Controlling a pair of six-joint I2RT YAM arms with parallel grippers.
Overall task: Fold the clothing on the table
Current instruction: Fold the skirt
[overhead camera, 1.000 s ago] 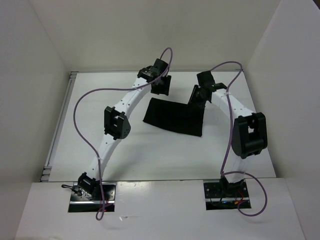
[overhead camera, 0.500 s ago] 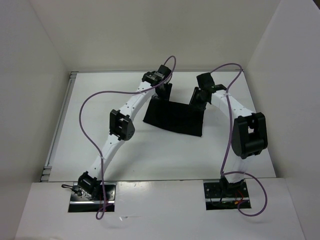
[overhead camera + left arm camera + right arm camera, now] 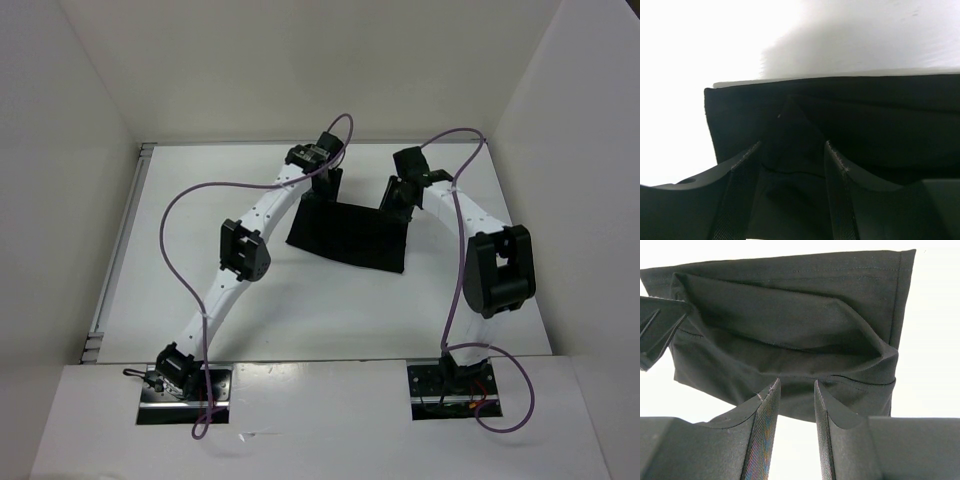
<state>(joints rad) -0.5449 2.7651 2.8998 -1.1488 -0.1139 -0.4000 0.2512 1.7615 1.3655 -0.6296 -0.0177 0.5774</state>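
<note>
So, clothing [image 3: 348,235]: black, folded in layers, lying on my white counter [image 3: 300,310], toward its far half.
Left jaws: parted, set astride the cloth's far left corner, with fabric ridged up between them.
Right jaws: parted with a narrow gap, tips at the hem by the far right corner, clenching nothing.
</note>
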